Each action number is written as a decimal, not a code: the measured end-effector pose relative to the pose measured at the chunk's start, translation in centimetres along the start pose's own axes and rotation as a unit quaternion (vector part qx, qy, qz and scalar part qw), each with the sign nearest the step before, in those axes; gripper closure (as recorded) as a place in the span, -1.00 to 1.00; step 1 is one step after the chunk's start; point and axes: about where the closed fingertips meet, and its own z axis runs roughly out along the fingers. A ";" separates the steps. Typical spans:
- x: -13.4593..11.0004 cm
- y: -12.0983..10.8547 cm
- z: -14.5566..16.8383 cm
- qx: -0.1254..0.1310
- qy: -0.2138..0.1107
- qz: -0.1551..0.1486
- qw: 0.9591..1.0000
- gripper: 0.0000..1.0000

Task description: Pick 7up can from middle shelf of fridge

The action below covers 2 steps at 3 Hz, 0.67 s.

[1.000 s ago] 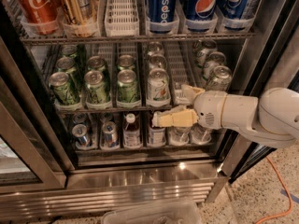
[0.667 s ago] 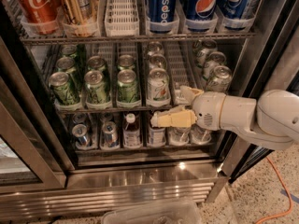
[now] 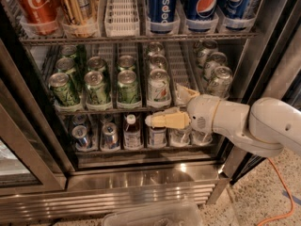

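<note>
The fridge [image 3: 141, 182] stands open, with steel base and dark door frames. On the middle shelf [image 3: 108, 109], a wire rack with white lane dividers, a lane of pale silver 7up cans runs back, the front 7up can [image 3: 159, 86] upright at the shelf edge. Dark green cans [image 3: 96, 87] fill the lanes to its left. My gripper [image 3: 164, 103] is just right of and below the front 7up can, at the shelf's front edge. It is open and empty, one tan finger [image 3: 167, 120] pointing left under the shelf edge, the other [image 3: 185, 93] raised beside an empty lane.
Silvery cans [image 3: 218, 80] stand in the right lane. Tall Pepsi cans [image 3: 162, 6] and Coke cans [image 3: 35, 4] fill the top rack. Small bottles and cans [image 3: 132, 132] sit on the bottom rack. A clear plastic bin [image 3: 155, 215] and an orange cable [image 3: 277, 192] lie on the floor.
My gripper has crept slightly left, toward the front 7up can. The cans have not moved.
</note>
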 end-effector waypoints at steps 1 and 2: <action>0.1 0.8 0.5 -0.003 -0.018 -0.001 1.000 -1.00; -0.1 0.8 1.1 -0.002 -0.033 -0.011 0.999 -1.00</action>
